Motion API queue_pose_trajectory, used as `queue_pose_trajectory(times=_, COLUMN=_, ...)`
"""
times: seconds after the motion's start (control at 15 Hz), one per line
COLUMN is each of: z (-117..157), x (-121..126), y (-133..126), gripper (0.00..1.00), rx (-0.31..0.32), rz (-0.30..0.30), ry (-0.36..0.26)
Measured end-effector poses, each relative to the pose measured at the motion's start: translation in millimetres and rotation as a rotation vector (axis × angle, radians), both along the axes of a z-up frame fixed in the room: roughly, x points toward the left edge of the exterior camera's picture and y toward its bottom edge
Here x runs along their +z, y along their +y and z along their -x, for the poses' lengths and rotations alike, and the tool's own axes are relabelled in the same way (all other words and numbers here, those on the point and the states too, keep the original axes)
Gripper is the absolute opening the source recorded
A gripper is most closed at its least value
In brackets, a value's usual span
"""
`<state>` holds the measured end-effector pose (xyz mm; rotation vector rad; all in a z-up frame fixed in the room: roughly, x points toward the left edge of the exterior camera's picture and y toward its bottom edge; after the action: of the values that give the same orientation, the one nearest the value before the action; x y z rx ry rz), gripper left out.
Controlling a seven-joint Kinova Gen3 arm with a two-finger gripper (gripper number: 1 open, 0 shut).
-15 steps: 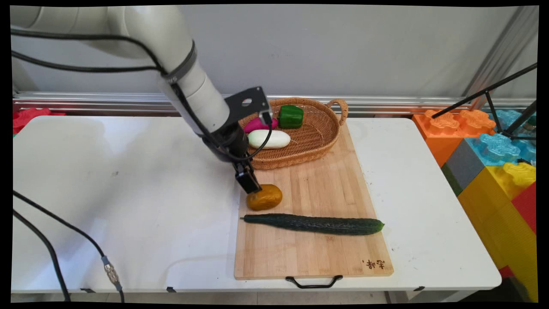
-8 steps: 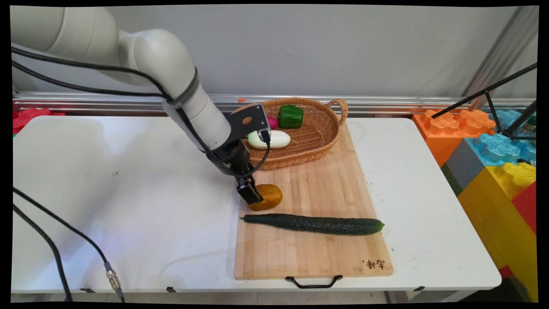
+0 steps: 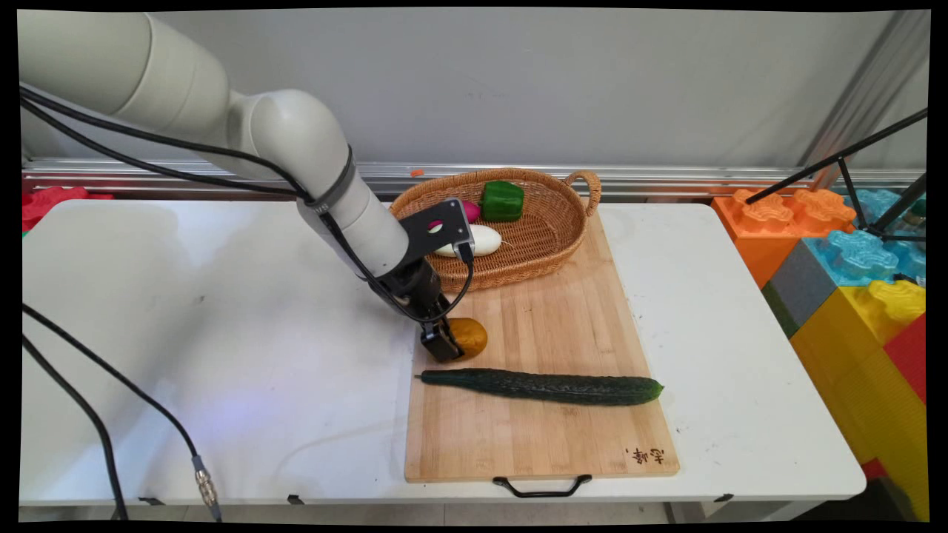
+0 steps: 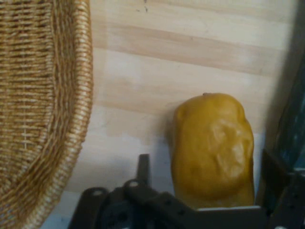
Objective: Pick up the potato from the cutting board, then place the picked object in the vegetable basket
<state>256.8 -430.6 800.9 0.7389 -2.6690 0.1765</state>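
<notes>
- Spanning most of the main view, the white counter (image 3: 222, 333) carries a wooden cutting board (image 3: 548, 429) right of its middle, the board's black handle at its 6 o'clock edge.
- At the board's 12 o'clock end rests a wicker basket (image 3: 552, 244), holding a green pepper (image 3: 502, 200), a white radish (image 3: 485, 238) and a pink vegetable (image 3: 470, 211) partly hidden behind the arm's black bracket.
- Lying crosswise on the board, toward 6 o'clock from the potato, is a long dark cucumber (image 3: 548, 386), near the potato; whether they touch cannot be told.
- A yellow-brown potato (image 3: 471, 337) sits at the board's 9 o'clock edge, between basket and cucumber.
- Down at the potato's 9 o'clock end is the black pincer (image 3: 444, 345). In the hand view the potato (image 4: 214, 148) lies between the pincer's (image 4: 205, 183) spread fingers (image 4: 143, 169), with a visible gap on the one side; the pincer is wide and grips nothing.
</notes>
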Motion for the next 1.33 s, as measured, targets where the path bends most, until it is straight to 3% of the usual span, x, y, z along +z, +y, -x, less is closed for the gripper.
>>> queue_pose_trajectory(times=0.07, z=0.7, x=-2.3, y=-0.1, gripper=0.00, rx=-0.001, rz=0.001, ry=0.004)
queue_pose_trajectory(times=0.47, z=5.9, x=-2.6, y=3.4, gripper=0.00, rx=-0.011, rz=-0.005, ry=0.025)
queue_pose_trajectory(times=0.73, z=23.0, x=22.6, y=8.2, gripper=0.00, rx=0.002, rz=0.000, ry=0.066)
queue_pose_trajectory(times=1.07, z=63.8, x=66.5, y=-7.6, gripper=0.00, rx=0.006, rz=0.074, ry=0.142)
queue_pose_trajectory(times=1.33, z=76.1, x=86.2, y=-35.5, gripper=0.00, rx=0.023, rz=0.152, ry=0.150)
